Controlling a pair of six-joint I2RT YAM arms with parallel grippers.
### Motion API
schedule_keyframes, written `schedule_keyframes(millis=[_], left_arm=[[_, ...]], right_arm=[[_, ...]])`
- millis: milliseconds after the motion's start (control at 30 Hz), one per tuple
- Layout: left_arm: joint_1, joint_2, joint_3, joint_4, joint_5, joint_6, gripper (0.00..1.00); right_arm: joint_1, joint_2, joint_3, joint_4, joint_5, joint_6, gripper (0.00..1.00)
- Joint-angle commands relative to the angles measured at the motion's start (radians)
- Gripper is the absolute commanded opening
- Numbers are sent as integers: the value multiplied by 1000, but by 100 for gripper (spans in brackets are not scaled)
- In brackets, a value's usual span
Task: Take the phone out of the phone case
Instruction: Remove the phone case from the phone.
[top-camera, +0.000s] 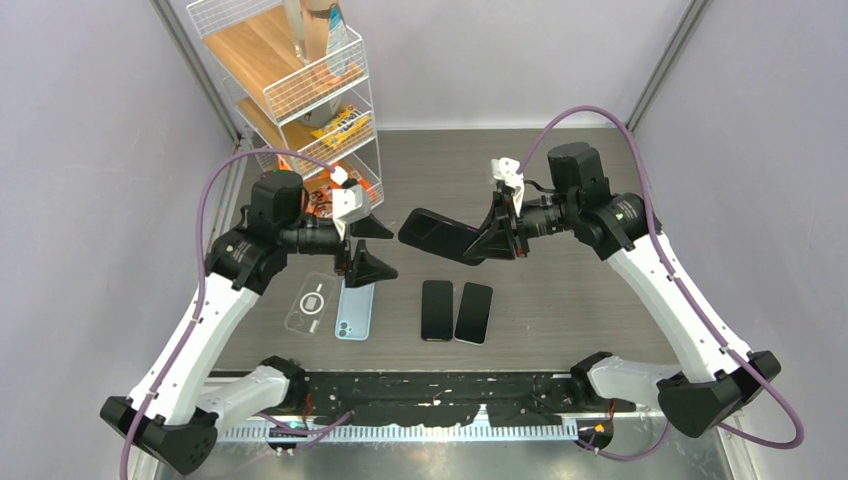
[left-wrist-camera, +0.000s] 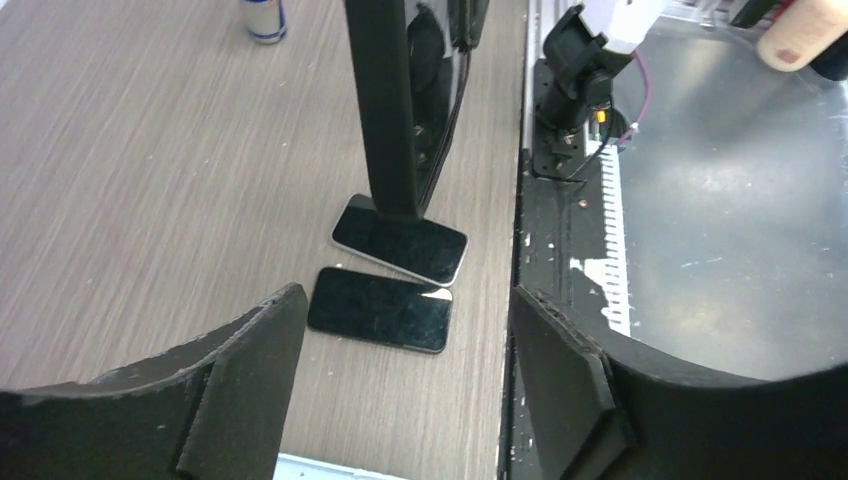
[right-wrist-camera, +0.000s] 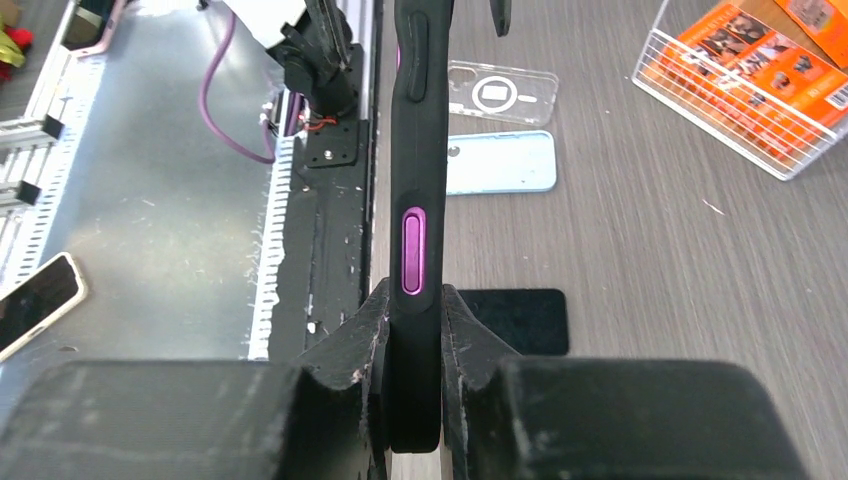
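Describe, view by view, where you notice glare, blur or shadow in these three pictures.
Top external: even, soft light, faint shadows beside the dark phones. Left wrist: the left tool's fingers are dark and soft-edged up close; the metal sheet shines. Right wrist: the black phone case looms close to the lens, dark with little detail.

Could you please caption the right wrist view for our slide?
Right gripper shut on the black phone case, held edge-on.

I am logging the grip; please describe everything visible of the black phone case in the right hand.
The black phone case looks matte, with a magenta side button. The right hand clamps one end across its faces, holding it tilted above the table. Nothing else touches it. Phone inside: cannot tell.
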Motion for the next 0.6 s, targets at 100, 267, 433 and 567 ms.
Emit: schedule_keyframes(millis=[100, 267, 433, 567], left_arm=[[-87, 58, 99, 28, 68, -18, 65], [-126, 70, 117, 33, 83, -15, 49], [-139, 76, 115, 31, 82, 20, 24], [-149, 101, 128, 33, 94, 35, 10]], right_arm=[[-7, -40, -21, 119, -124, 76, 5], [-10, -49, -57, 156, -142, 101, 5], [-14, -53, -88, 197, -161, 131, 6], [-16, -50, -105, 224, -178, 161, 5]])
